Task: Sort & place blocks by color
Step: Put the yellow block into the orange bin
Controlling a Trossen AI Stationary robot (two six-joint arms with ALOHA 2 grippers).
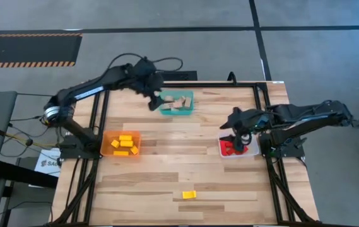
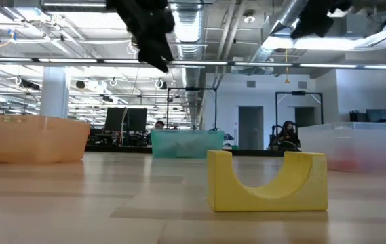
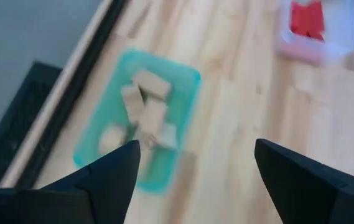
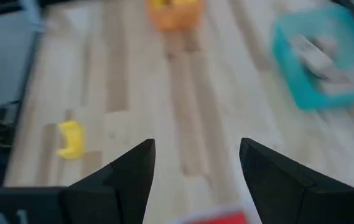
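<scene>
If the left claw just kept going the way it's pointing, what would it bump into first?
Most likely the teal bin holding tan blocks. The left gripper, open and empty, points down at it. It looks aimed near the bin's edge, so it might meet the table instead; depth is unclear.

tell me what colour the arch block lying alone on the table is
Yellow arch block, clearest in the low view.
</scene>
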